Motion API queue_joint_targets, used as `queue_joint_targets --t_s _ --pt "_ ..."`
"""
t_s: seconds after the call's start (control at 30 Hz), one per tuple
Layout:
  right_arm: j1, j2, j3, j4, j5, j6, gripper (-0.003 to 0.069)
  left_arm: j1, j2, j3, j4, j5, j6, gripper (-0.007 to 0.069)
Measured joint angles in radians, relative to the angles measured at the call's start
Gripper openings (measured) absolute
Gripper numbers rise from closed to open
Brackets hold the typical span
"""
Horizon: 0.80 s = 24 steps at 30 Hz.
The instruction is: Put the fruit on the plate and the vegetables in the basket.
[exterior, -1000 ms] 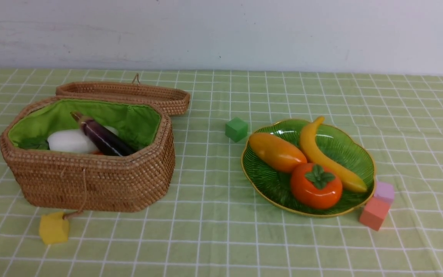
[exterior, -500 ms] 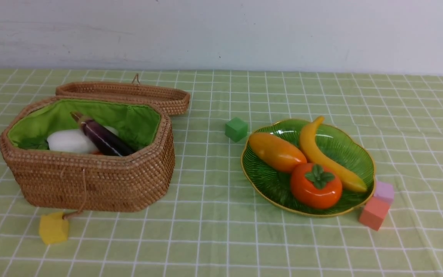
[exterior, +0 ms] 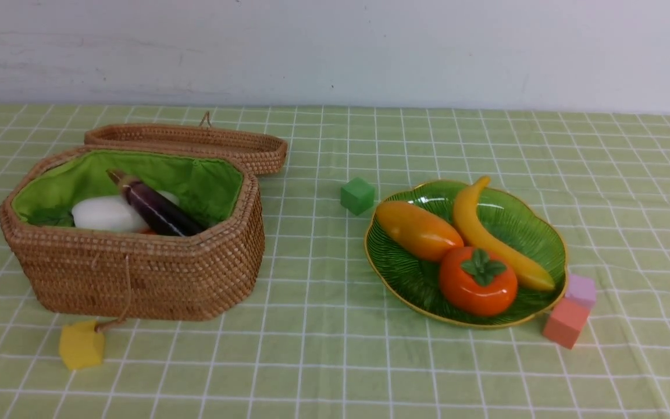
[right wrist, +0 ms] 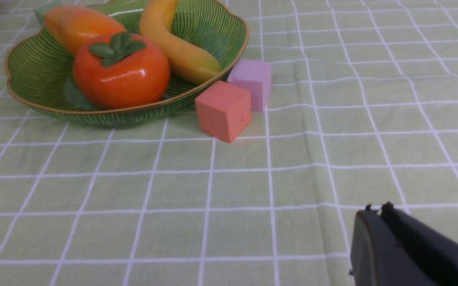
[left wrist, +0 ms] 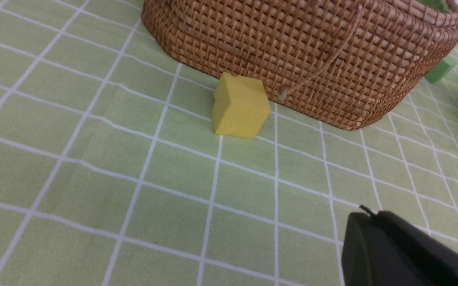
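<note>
On the green leaf plate [exterior: 547,244] lie the yellow banana [exterior: 489,235], the mango [exterior: 418,229] and the persimmon [exterior: 478,281]. Inside the wicker basket [exterior: 137,273] rest the purple eggplant [exterior: 157,208] and the white radish [exterior: 102,213], with a sliver of the carrot [exterior: 146,231] showing beneath them. Neither arm shows in the front view. My left gripper [left wrist: 366,214] is shut and empty, low over the cloth in front of the basket [left wrist: 312,51]. My right gripper [right wrist: 377,210] is shut and empty, on the near side of the plate [right wrist: 46,67].
A yellow cube [exterior: 81,344] lies before the basket. A green cube [exterior: 357,195] sits left of the plate. Pink [exterior: 566,322] and lilac [exterior: 581,291] cubes touch the plate's right rim. The basket lid [exterior: 195,142] lies open behind it.
The dark tip of the left arm at the bottom left corner of the front view has withdrawn out of sight. Fruit, vegetables and cubes have not moved.
</note>
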Motion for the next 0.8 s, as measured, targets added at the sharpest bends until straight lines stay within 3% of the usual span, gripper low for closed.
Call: queue_joint_targets --t_s 0.8 --pt "0.000 0.000 0.000 0.000 0.000 0.000 0.0041 0.000 0.000 0.000 0.001 0.000 0.000 -0.0013"
